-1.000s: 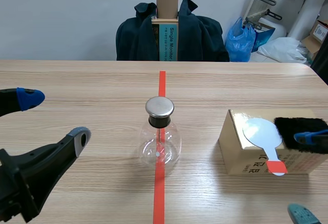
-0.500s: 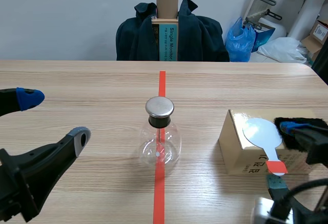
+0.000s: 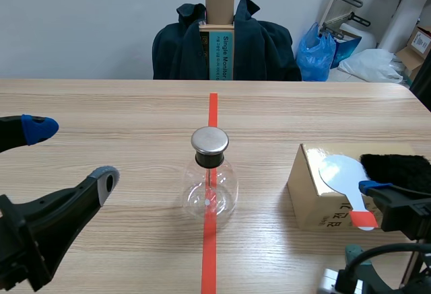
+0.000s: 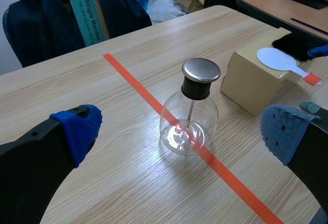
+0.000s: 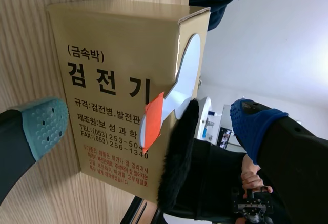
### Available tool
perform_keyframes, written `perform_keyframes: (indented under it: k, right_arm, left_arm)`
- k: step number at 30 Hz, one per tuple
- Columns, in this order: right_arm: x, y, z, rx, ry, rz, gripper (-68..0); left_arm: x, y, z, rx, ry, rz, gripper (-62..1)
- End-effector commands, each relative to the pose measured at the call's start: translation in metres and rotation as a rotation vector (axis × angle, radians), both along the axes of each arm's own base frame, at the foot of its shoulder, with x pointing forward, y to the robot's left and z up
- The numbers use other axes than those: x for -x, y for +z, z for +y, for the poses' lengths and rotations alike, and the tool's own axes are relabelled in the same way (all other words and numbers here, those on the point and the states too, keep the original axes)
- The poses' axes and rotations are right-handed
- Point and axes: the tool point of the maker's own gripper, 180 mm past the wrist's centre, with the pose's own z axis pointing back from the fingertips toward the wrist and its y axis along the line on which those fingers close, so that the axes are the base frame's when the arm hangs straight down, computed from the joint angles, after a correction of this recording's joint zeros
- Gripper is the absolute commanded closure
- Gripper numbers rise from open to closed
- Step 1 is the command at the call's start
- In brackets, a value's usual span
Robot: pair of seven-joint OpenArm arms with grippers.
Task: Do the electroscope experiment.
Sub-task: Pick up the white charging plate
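Glass flask (image 3: 210, 179) stands on the red tape line (image 3: 213, 112) at the middle of the bench (image 3: 101, 105). Left claw (image 3: 71, 153) is spread wide near it; right claw (image 5: 148, 124), also apart, faces the box (image 3: 316, 200).

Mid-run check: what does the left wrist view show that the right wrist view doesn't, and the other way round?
Only the left wrist view shows the glass electroscope flask with its metal cap, standing on the orange tape line. Only the right wrist view shows the printed side of the box, close up. Both show that box, the white paddle lying on its top with the orange handle end past the edge, and the black fur next to the paddle.
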Motion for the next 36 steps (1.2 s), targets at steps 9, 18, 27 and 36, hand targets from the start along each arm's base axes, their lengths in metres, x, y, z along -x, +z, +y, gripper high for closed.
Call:
perform_keyframes:
  k: [9, 18, 27, 36]
  right_arm:
    - [-0.007, 0.01, -0.005, 0.011, -0.008, -0.038, -29.6]
    - [-0.009, 0.016, -0.007, 0.009, -0.011, -0.068, -0.3]
    - [-0.011, 0.028, -0.008, 0.0, 0.001, -0.134, -0.8]
    - [-0.013, 0.097, -0.017, -0.049, 0.071, -0.337, -0.8]
  left_arm:
    - [-0.002, 0.009, -0.002, 0.02, -0.002, -0.029, -62.3]
    - [-0.001, 0.006, -0.002, -0.008, -0.01, -0.029, -62.3]
    - [0.0, 0.004, -0.003, -0.028, -0.016, -0.032, -62.3]
    - [-0.005, -0.02, 0.004, -0.161, -0.021, 0.036, -58.5]
